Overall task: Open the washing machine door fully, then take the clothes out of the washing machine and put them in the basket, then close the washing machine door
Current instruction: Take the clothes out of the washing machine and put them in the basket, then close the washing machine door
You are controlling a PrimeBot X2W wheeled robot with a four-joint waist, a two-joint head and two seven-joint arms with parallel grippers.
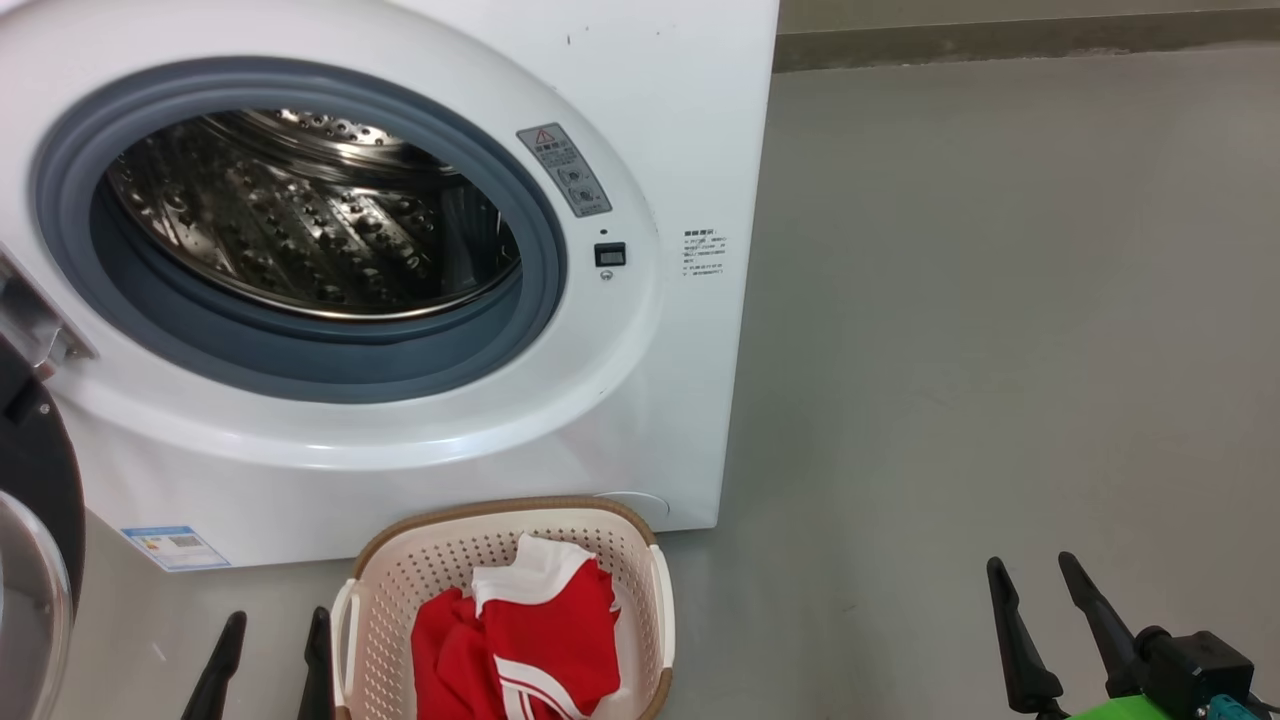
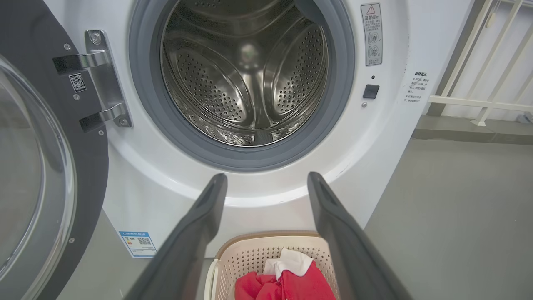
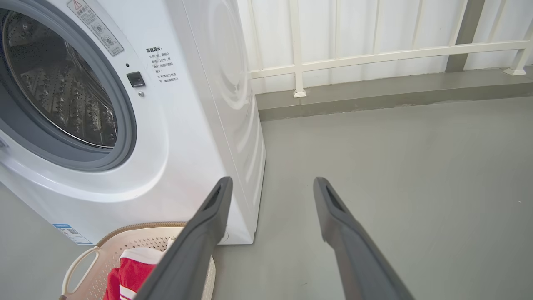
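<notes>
The white washing machine [image 1: 640,120] stands open, its steel drum [image 1: 300,215] bare inside the grey ring. Its door [image 2: 50,175], black-rimmed with a glass porthole, is swung wide to the left on its hinge. On the floor in front sits the cream basket [image 1: 400,570] holding the red and white clothes [image 1: 525,640]. My left gripper [image 1: 272,625] is open just left of the basket, nothing between its fingers. My right gripper [image 1: 1035,570] is open over bare floor to the right. In the left wrist view my left gripper [image 2: 266,179] points at the machine's front below the drum opening.
Grey floor [image 1: 1000,350] stretches to the right of the machine. A low kerb and white railing [image 3: 374,58] run along the back wall. The open door [image 1: 40,520] juts out at the lower left beside my left arm.
</notes>
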